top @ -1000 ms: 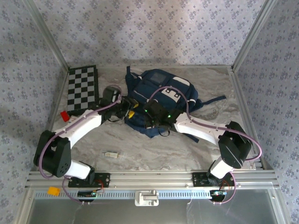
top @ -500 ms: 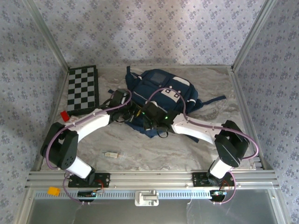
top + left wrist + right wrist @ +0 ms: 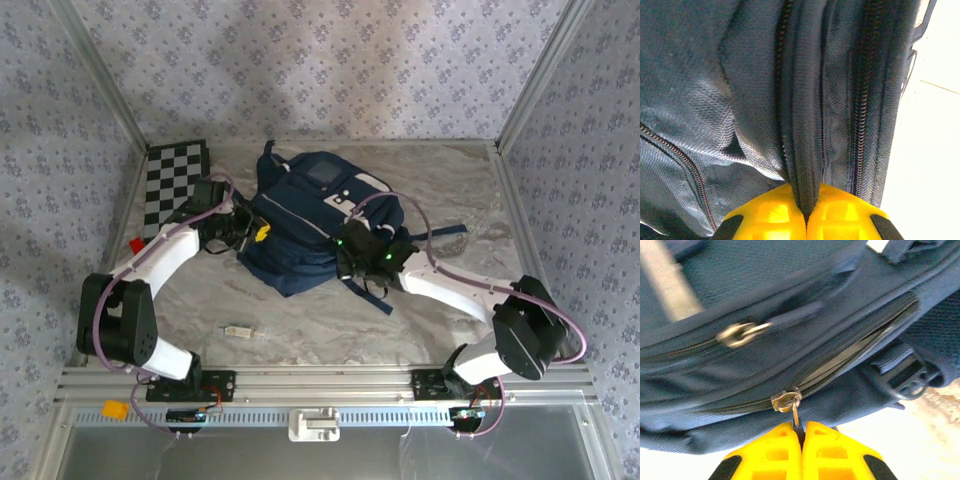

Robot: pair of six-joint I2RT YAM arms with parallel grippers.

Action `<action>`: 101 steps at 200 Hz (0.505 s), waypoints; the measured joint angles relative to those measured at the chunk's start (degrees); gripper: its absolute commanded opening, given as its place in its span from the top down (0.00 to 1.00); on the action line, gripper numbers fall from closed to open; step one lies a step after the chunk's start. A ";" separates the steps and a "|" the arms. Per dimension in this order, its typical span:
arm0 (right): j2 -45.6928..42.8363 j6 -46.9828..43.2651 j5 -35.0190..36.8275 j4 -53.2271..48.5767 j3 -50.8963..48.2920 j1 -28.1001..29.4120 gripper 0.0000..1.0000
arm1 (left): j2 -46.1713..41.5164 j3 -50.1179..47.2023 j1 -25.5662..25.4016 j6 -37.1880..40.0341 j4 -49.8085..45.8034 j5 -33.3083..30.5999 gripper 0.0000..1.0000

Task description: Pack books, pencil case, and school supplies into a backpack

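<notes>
**Navy backpack pinched from both sides**

Navy fabric takes up the middle of the bench (image 3: 330, 335): the backpack (image 3: 310, 225) lies flat towards the far side, its white trim stripes and pale buckle patches facing up and a dark strap trailing off to the right.

The left fingers (image 3: 258, 233) sit at the bag's left edge. Seen from the left wrist, these yellow fingers (image 3: 795, 220) are closed tight on a raised fold of the backpack's cloth that runs between two lines of zip teeth.

The right fingers (image 3: 362, 262) are at the bag's near right corner. From the right wrist, those fingers (image 3: 809, 440) are pressed together on the tab of a metal zip pull (image 3: 786, 401), whose slider sits just above them. The zip beside the slider stands partly open, and a pale edge shows in the gap. It may be a book, though the blur makes that hard to say. A second zip slider lies further up the bag, and a dark buckle hangs at the right.

Well apart from the bag, near the front of the bench, lies a small pale stick (image 3: 237, 329). A chequered board (image 3: 175, 180) rests at the far left, with a tiny red block (image 3: 136, 244) just beside its near corner.
</notes>
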 measured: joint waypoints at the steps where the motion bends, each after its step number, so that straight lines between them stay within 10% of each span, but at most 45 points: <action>1: 0.07 -0.11 -0.22 0.00 0.00 -0.42 1.00 | 0.15 0.11 0.02 0.13 0.00 0.17 1.00; 101: 8.76 -5.90 -2.95 1.64 5.38 -13.66 1.00 | 8.26 9.18 1.51 9.35 -2.71 1.40 0.95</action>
